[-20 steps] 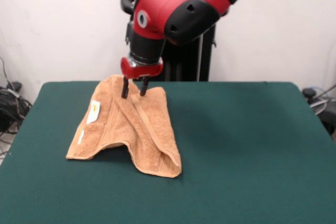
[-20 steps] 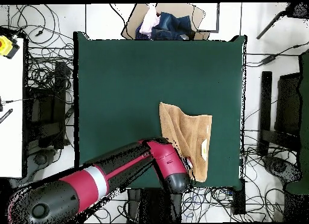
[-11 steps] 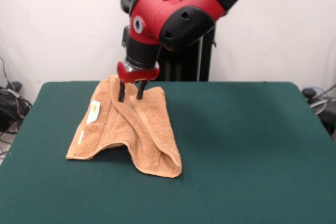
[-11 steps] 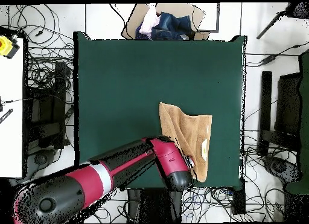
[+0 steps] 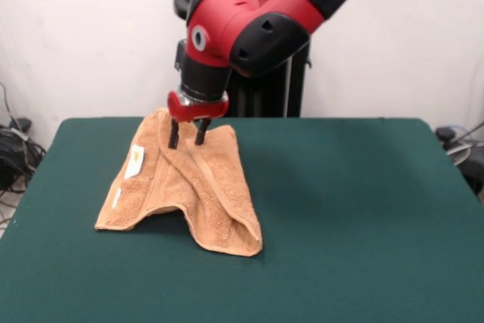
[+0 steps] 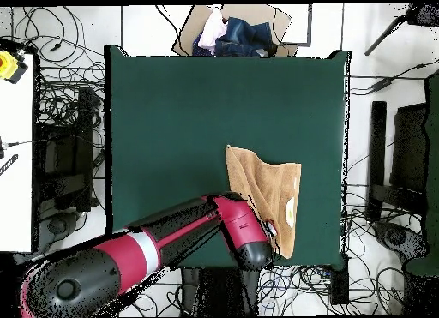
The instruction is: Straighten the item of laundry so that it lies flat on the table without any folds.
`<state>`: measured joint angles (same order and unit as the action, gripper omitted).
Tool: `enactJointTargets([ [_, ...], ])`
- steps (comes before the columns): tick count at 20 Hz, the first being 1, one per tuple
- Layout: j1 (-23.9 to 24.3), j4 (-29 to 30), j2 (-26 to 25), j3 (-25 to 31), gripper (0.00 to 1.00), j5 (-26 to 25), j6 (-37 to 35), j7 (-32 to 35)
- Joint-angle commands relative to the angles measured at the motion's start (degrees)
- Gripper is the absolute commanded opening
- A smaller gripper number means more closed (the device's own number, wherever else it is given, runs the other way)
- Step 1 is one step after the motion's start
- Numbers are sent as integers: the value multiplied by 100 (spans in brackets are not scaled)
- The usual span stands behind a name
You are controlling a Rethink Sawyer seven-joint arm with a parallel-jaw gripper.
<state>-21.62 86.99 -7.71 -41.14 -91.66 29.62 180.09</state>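
The item of laundry (image 5: 189, 187), an orange-tan towel with a small white tag, lies rumpled on the left part of the green table (image 5: 355, 217). A raised fold runs down its middle and its near edge arches off the cloth. My gripper (image 5: 187, 138) points down at the towel's far end. Its two black fingers (image 5: 174, 135) stand apart with their tips at the fabric, open. In the overhead view the towel (image 6: 267, 193) lies near the table's (image 6: 206, 117) right edge, and the arm's wrist (image 6: 247, 237) covers its lower corner and hides the gripper.
A cardboard box of clothes (image 6: 230, 32) sits just beyond the table's top edge in the overhead view. Cables and stands (image 6: 381, 169) ring the table on the floor. A white bench (image 6: 15, 152) stands at the left.
In the front view the gripper has shifted slightly left and a little down over the towel's far end. The towel keeps the same shape.
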Motion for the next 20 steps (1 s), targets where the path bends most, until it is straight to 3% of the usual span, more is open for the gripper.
enactJointTargets([
  [1,-67,-854,-371,1146,100,469,-678,1232],
  [11,129,-738,-176,1325,100,643,-515,960],
  [20,929,-517,377,1889,100,503,808,1534],
])
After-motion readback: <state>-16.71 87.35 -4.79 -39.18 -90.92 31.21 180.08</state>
